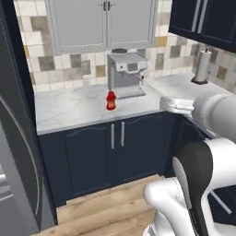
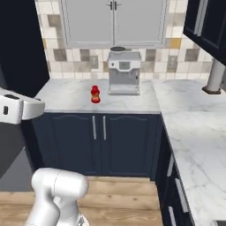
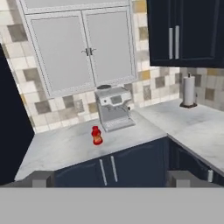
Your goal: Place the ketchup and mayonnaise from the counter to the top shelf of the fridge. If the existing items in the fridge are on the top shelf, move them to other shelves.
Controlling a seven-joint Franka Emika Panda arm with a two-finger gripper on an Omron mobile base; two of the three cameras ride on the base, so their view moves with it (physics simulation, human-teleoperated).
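In the left base view, the ketchup (image 1: 111, 101) stands upright on the counter (image 1: 69, 110), just in front of the coffee machine (image 1: 126, 75) and a little to its left; nothing touches it; the dark fridge (image 1: 18, 152) door fills the left edge; a paper towel roll (image 1: 203, 66) stands far at the right. I judge the bottle to be light and stiff, probably smooth plastic, so a little slippery; it narrows toward the top, so the best hold is low on the wider body, not on the neck.

In the right base view, the ketchup (image 2: 95, 94) is near the middle of the counter (image 2: 66, 99), beside the coffee machine (image 2: 124, 73), close to the front edge; there is free room on both its sides for the fingers; I see no mayonnaise jar here.

In the hand view, the gripper (image 3: 109, 178) has its two tips far apart, spread wide, and it pinches nothing; the ketchup (image 3: 96, 135) is well ahead of it, on the counter (image 3: 61, 151) above the navy doors; because the bottle is small and tall, a side push may tip it, so I would close the fingers evenly from both sides.
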